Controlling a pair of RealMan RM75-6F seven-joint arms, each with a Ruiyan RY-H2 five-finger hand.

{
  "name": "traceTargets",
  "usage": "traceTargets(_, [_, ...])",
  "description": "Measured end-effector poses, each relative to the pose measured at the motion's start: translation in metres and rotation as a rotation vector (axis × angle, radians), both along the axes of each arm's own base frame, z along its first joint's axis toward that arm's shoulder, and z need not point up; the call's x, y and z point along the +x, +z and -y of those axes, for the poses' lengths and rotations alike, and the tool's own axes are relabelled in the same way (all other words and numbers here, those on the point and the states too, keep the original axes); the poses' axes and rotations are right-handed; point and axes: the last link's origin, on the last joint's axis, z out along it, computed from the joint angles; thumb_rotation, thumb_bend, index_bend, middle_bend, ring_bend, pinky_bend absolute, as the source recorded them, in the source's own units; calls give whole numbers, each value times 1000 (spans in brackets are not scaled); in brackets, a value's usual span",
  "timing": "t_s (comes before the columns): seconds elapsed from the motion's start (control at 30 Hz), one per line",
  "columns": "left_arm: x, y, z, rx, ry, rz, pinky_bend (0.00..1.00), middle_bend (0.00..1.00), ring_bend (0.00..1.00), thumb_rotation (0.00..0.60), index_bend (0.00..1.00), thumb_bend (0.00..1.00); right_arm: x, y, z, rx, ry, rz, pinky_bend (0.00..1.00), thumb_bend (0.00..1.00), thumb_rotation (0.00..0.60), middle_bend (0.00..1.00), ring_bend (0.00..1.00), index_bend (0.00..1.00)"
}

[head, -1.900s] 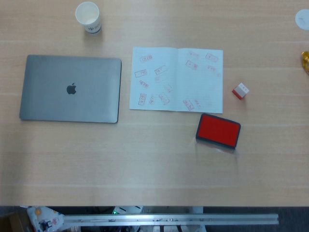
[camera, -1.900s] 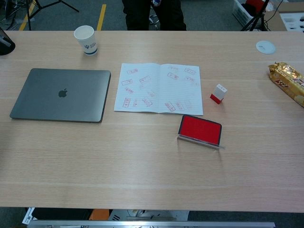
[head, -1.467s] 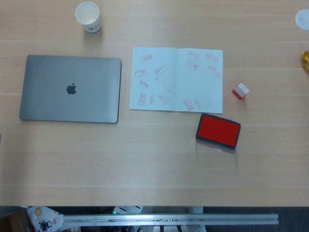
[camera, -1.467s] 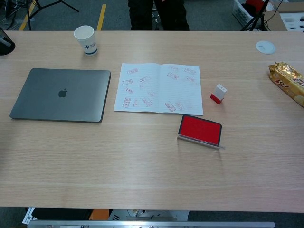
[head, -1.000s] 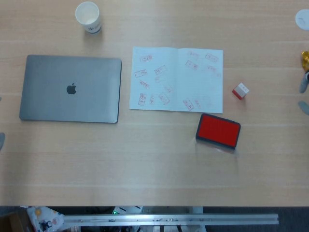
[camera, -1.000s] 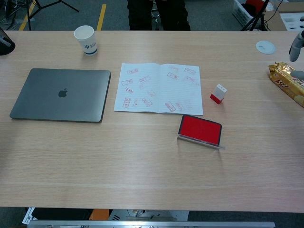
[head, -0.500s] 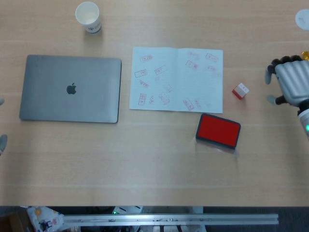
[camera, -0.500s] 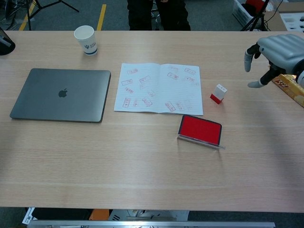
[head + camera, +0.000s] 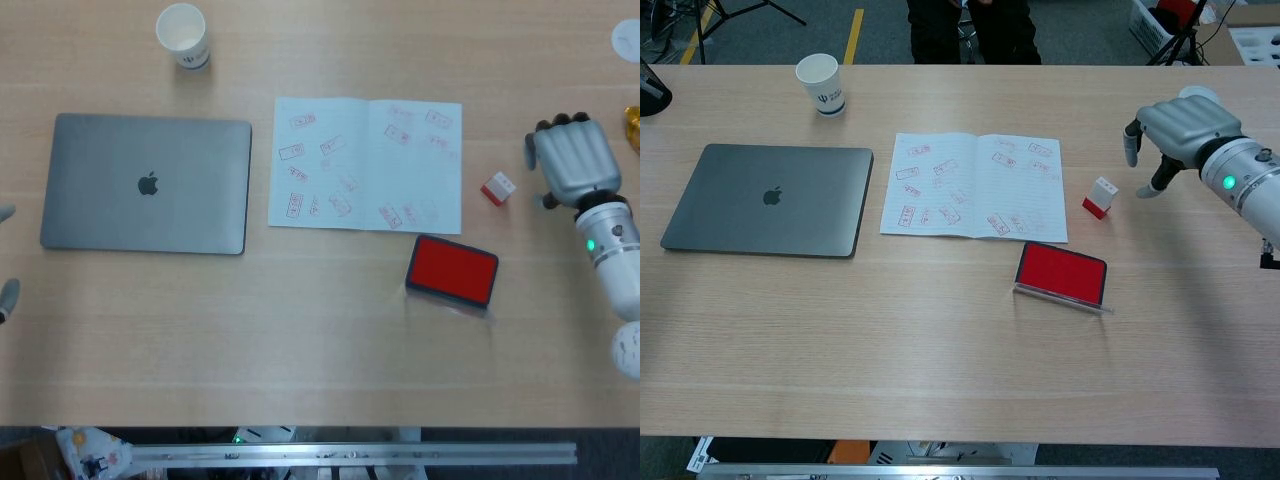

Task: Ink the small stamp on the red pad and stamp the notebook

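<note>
Hovering near the small stamp [image 9: 498, 188], your right hand [image 9: 570, 163] holds nothing, its smooth grey fingers [image 9: 1131, 143] curled downward with a gap between them and the thumb, not touching the stamp. That stamp is a little blocky piece, white on top and red at the base, standing on the pale wood-grain table [image 9: 300, 340] just right of the notebook [image 9: 366, 163] and up-right of the red pad [image 9: 452, 270]. It leans slightly in the chest view. You see the pad as a flat rectangle with a dark rim, its long axis running left to right and tilted a little. The notebook lies open and flat, its thin lined pages dotted with red stamp marks, spine pointing away from you. Your left hand [image 9: 6, 290] shows only as grey fingertips at the table's left edge; whether it is open, you cannot tell.
</note>
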Motion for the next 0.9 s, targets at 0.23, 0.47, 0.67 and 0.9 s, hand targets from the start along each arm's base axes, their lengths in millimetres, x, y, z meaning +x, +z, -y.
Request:
traceTargets(0.23, [-1, 3, 0, 7, 1, 4, 182, 240, 238, 600, 164, 300, 2, -13, 0, 33, -5, -37, 277, 132, 600, 389, 267, 537])
traceTargets(0.47, [-1, 3, 0, 3, 1, 0, 182, 240, 238, 600, 164, 300, 3, -22, 4, 44, -8, -78, 277, 132, 600, 386, 261, 532])
traceTargets(0.67, [-1, 3, 0, 1, 6, -4, 182, 240, 238, 600, 164, 300, 8, -32, 6, 52, 0, -101, 277, 132, 600, 385, 261, 525])
traceTargets(0.9, [-4, 4, 1, -2, 15, -7, 182, 240, 238, 600, 164, 300, 17, -42, 5, 67, 24, -118, 277, 133, 600, 384, 261, 524])
